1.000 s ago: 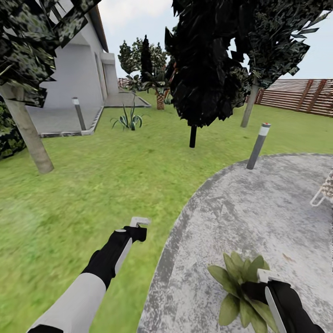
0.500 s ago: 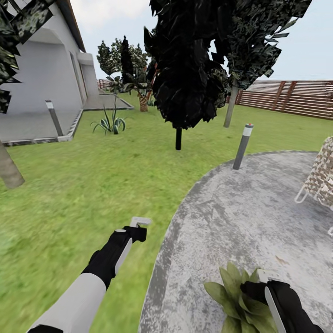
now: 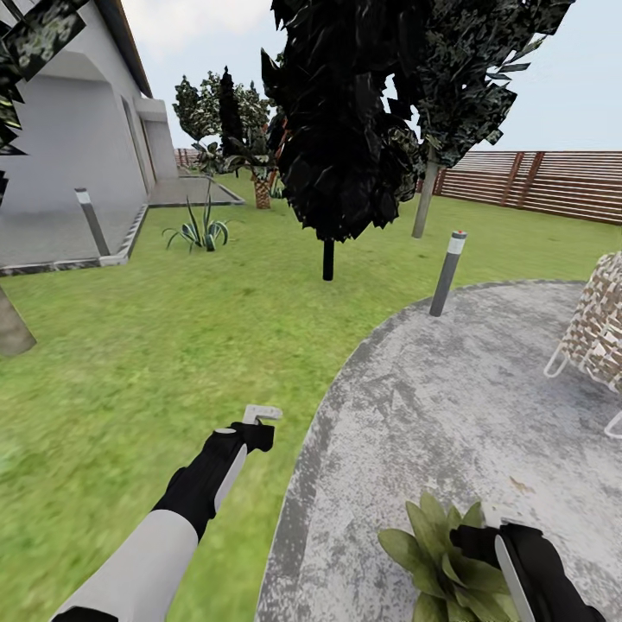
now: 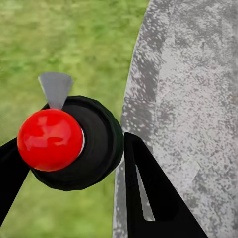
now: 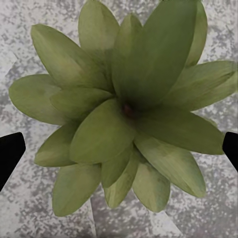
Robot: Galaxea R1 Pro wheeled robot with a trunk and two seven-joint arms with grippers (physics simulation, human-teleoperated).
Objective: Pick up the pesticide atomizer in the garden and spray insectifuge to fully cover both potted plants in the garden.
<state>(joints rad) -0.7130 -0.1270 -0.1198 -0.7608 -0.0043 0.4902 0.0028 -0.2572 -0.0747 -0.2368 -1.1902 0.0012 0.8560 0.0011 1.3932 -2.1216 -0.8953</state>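
1. The whole head view has swung since a second ago. The house and the dark tree have slid towards the left edge, and a wicker chair has come in at the right. That is the camera turning, not the garden moving. Both arms sit at the same spots in the picture as before.

2. The left gripper hangs over the grass just beside the edge of the paving. Its two fingers are pressed against the sides of a round black cap with a red knob and a pale grey spout. I take this to be the atomizer, seen end-on, though its body is hidden from here. So the pick-up looks done.

3. The right gripper has its fingers spread wide with nothing between them. It hangs straight above a plant, a rosette of broad green leaves standing on the paving near the robot's right side.

4. For the task, the turn has brought this plant a little nearer the middle of the view, but the spout is over grass, well apart from the leaves. The sprayer arm probably needs to come across towards the plant before any spraying counts. This is only one of the two plants to cover.
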